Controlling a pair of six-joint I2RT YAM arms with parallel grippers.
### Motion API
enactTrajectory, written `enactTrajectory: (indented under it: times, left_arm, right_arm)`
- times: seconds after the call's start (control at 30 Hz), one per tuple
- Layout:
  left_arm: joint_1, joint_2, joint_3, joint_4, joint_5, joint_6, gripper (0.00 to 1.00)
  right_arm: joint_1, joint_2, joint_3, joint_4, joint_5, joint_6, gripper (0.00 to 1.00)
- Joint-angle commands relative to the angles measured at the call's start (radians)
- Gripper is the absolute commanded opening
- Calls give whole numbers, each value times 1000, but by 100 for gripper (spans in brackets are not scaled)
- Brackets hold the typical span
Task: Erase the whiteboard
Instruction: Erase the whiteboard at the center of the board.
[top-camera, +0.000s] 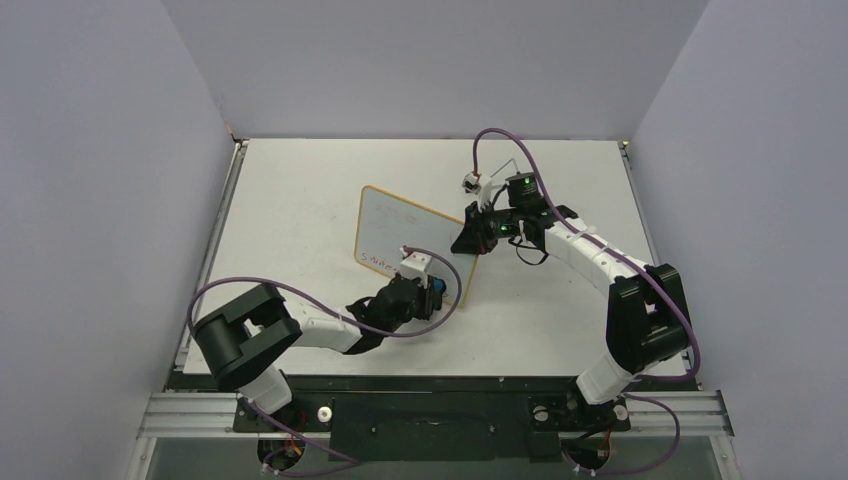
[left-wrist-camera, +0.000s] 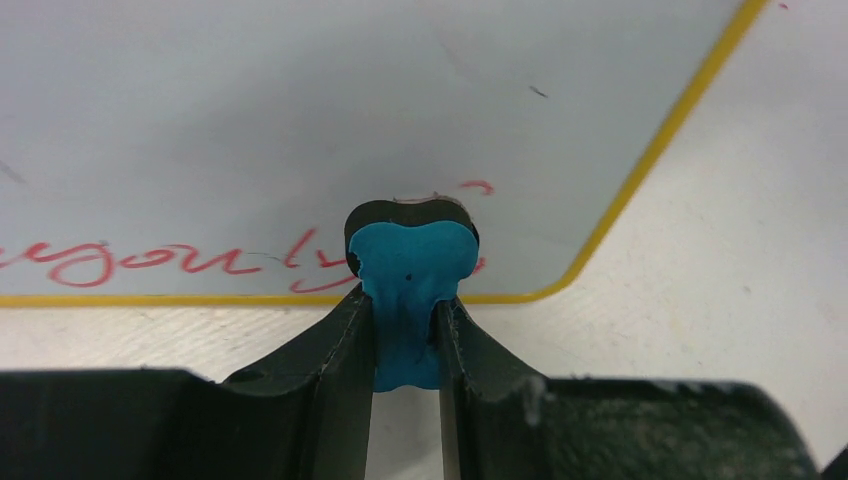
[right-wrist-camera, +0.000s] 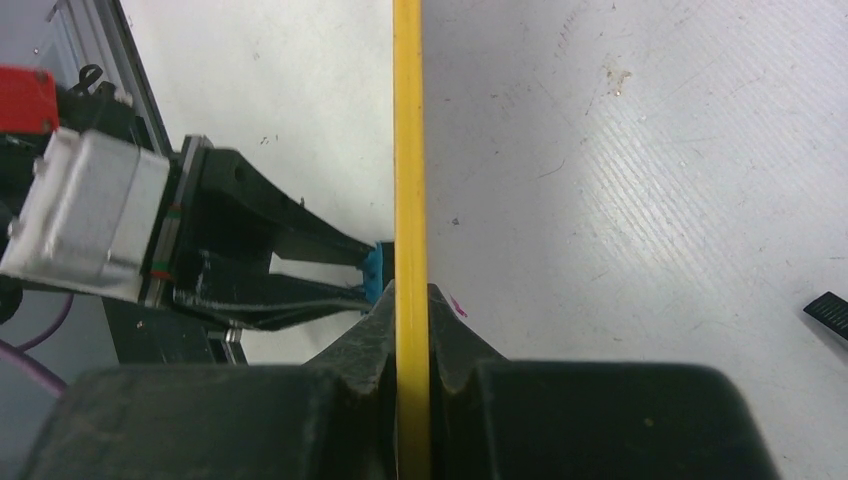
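The whiteboard (top-camera: 400, 232), white with a thin yellow frame, stands tilted on the table (top-camera: 300, 180). Red handwriting (left-wrist-camera: 150, 262) runs along its lower edge. My left gripper (top-camera: 437, 293) is shut on a blue-and-black eraser (left-wrist-camera: 410, 265), whose black face presses on the board near its lower right corner, over the end of the red line. In the left wrist view the left gripper (left-wrist-camera: 405, 300) pinches the blue block from both sides. My right gripper (right-wrist-camera: 410, 295) is shut on the board's yellow edge (right-wrist-camera: 408, 150), at the board's right side (top-camera: 470, 240). The eraser (right-wrist-camera: 373, 270) shows just left of that edge.
Grey walls enclose the table on three sides. A metal rail (top-camera: 440, 410) runs along the near edge by the arm bases. A small black part (right-wrist-camera: 828, 312) lies on the table at the right edge of the right wrist view. Purple cables loop over both arms.
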Motion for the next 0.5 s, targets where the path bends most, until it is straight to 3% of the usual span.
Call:
enactTrajectory:
  times: [0.0,0.27,0.47]
  left_arm:
    - [-53,29,73,25,62,53,0]
    - [-86,14,129,21,-5,54,0]
    - [-20,-37,77,-36,-87,-2,0]
  right_arm:
    - [15,-19,11,-29,-35,23,0]
    - [16,-20,10,-29,-34,23,0]
    - [15,-21,10,-31,-35,23,0]
